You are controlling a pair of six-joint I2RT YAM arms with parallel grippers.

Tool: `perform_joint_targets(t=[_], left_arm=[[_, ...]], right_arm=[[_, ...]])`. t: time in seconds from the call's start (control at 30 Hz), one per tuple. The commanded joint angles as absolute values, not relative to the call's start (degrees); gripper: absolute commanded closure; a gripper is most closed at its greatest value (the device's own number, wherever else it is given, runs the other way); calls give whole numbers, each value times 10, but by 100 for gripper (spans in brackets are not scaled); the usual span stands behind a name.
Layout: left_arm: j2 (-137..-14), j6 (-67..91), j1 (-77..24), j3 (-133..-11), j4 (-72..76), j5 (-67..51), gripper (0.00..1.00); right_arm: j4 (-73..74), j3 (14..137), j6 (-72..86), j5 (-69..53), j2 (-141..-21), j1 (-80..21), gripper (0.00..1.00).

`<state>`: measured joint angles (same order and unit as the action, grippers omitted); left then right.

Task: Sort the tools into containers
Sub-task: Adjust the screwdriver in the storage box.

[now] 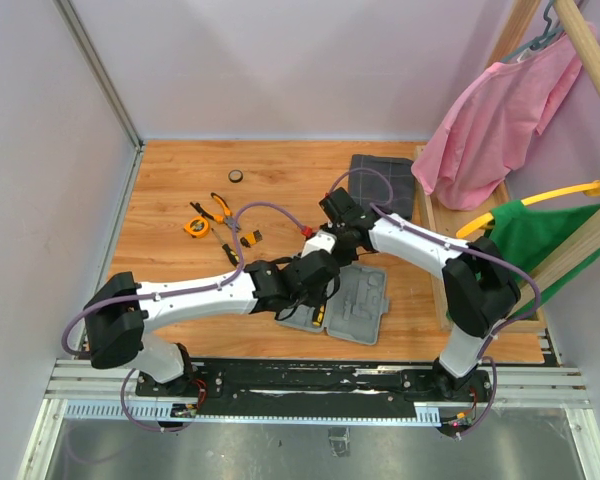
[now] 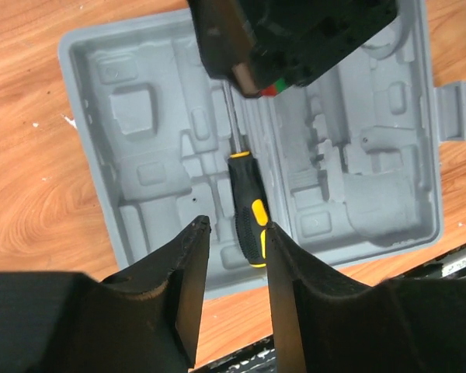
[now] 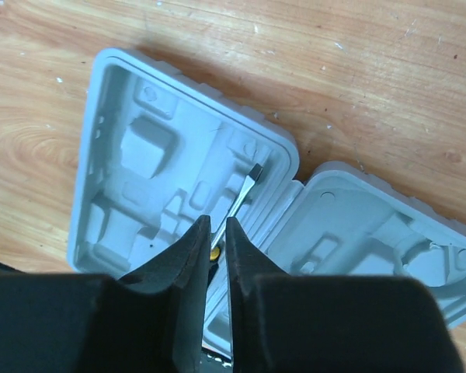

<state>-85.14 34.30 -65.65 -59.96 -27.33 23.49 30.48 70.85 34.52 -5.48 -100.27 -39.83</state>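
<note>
The grey tool case [image 1: 368, 300] lies open on the table in front of the arms. A black-and-yellow screwdriver [image 2: 248, 203] lies in a moulded slot of the case [image 2: 140, 101]. My left gripper [image 2: 236, 225] is open, its jaws on either side of the handle and well above it. My right gripper [image 3: 217, 221] hovers over the shaft [image 3: 242, 193] with only a narrow gap between its jaws; whether they pinch the shaft is not clear. One of its fingers [image 2: 245, 78] shows beside the shaft in the left wrist view. More tools lie at the far left: an orange tape measure [image 1: 196, 226], pliers [image 1: 218, 207] and two small yellow-and-black tools [image 1: 230, 252].
A dark checked cloth [image 1: 383, 180] lies at the back right. A small dark ring [image 1: 236, 176] sits near the back edge. A wooden rack [image 1: 435, 260] with pink [image 1: 500, 110] and green [image 1: 540, 240] garments stands along the right side.
</note>
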Motion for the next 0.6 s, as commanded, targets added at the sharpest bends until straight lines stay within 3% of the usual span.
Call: perform_joint_targets(t=[0.0,0.57], left_arm=[[-827,355,-653,-557,-253,255,61],[-727,362,-563,-401,-206,229,52]], right_arm=[[309,698,335,-75,-980,-406,84],[314,596,402,-34,-920,-427,72]])
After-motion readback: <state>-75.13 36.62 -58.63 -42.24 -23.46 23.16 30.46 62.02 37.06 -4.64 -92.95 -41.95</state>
